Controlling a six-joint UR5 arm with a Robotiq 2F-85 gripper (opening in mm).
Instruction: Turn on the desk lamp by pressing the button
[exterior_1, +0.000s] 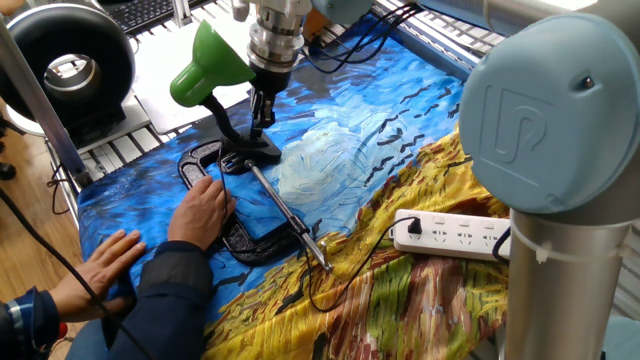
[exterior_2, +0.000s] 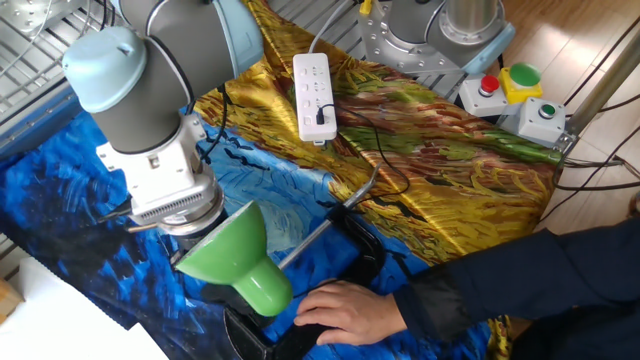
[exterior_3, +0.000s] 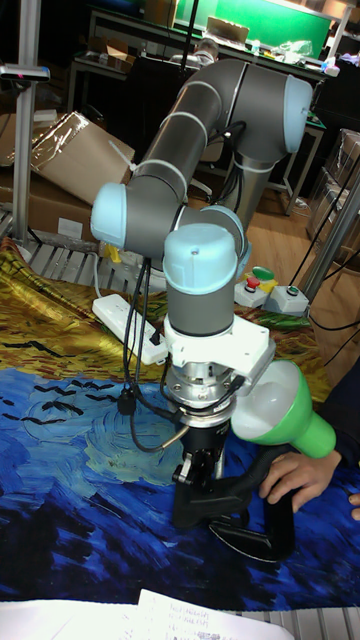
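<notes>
The desk lamp has a glossy green cone shade (exterior_1: 205, 62), a black bendy neck and a small black base (exterior_1: 252, 150) on the blue part of the cloth. My gripper (exterior_1: 261, 118) points straight down just above the base, right beside the shade. The tall fixed view shows the gripper (exterior_3: 206, 470) low over the base (exterior_3: 215, 512), with the shade (exterior_3: 282, 418) to its right. From the other fixed view the shade (exterior_2: 235, 262) hides the fingers. No view shows the gap between the fingertips or the button itself.
A person's hand (exterior_1: 205, 210) rests on a black clamp (exterior_1: 240, 240) with a metal rod (exterior_1: 290, 222) by the lamp base. A white power strip (exterior_1: 450, 236) lies on the yellow cloth. A big black ring-shaped device (exterior_1: 70, 62) stands at the back left.
</notes>
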